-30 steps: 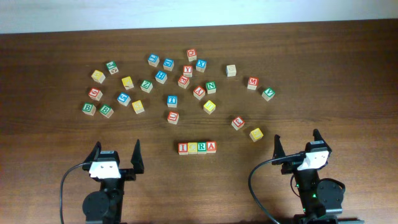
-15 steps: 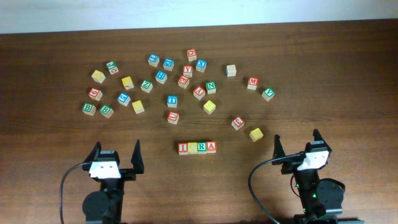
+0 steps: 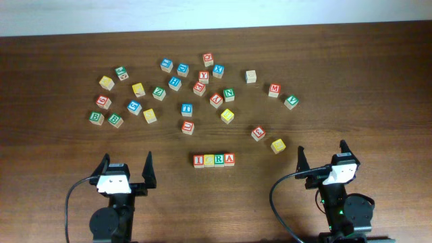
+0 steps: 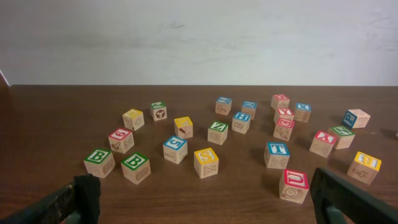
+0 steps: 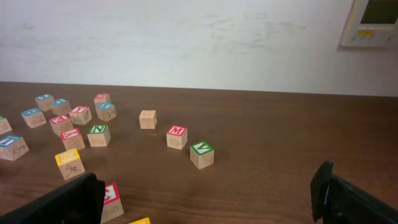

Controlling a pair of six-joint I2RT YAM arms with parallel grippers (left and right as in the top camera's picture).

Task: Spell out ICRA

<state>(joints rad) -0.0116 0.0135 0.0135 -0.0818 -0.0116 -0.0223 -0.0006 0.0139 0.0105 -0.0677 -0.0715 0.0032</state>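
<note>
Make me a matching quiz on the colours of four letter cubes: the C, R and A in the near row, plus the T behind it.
Cubes:
1. C cube
2. R cube
3. A cube
4. T cube

Colours:
a. blue
b. red
c. yellow
d. green

Pairs: 1-c, 2-d, 3-b, 4-a.

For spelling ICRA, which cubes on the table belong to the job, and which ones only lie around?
Belong to the job, in one row:
red I cube, yellow C cube, green R cube, red A cube

Only lying about:
red M cube, green V cube, blue T cube, other scattered cubes
</note>
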